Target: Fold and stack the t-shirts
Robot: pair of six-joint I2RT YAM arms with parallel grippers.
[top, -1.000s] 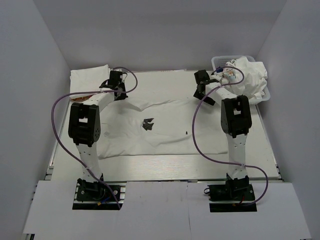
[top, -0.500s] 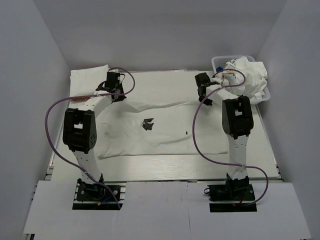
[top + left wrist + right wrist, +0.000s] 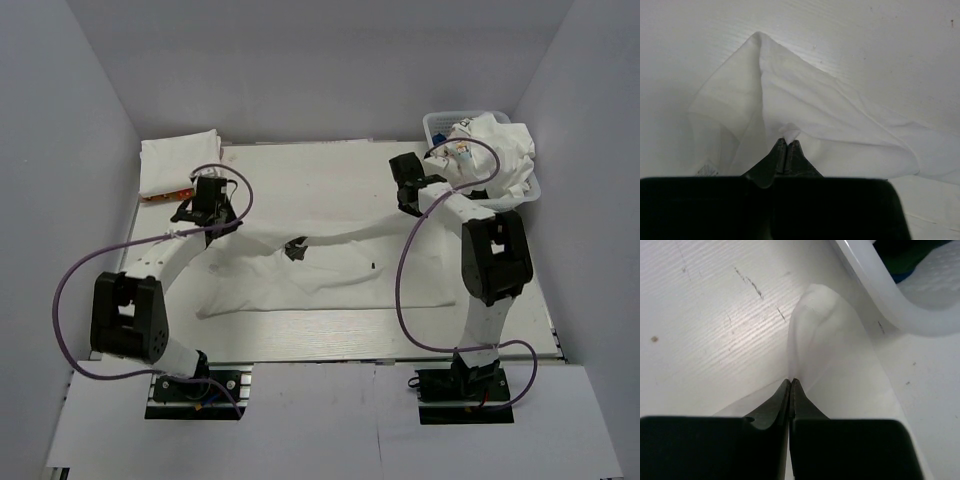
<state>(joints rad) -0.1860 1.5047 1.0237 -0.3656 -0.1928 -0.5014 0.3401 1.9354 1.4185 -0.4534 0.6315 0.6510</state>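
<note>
The table [image 3: 330, 335] bore a white t-shirt with a small black chest print [image 3: 330, 275], its near part lying flat and its far edge raised. Crumpled white shirts [image 3: 500, 155] filled the white basket [image 3: 432, 123] far right. A folded white shirt [image 3: 180, 158] lay far left. The left gripper [image 3: 786, 146] and right gripper [image 3: 791, 384] each pinched that raised edge, fingers clenched on cloth.

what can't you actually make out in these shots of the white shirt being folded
Design of the small black chest print on the spread white t-shirt: top view, too small and creased.
Number of shirts in the white plastic lattice basket: top view, the heaped white cloth hides it; right wrist view cuts the basket off.
Small orange thing beside the folded white shirt: top view, too small, partly covered.
</note>
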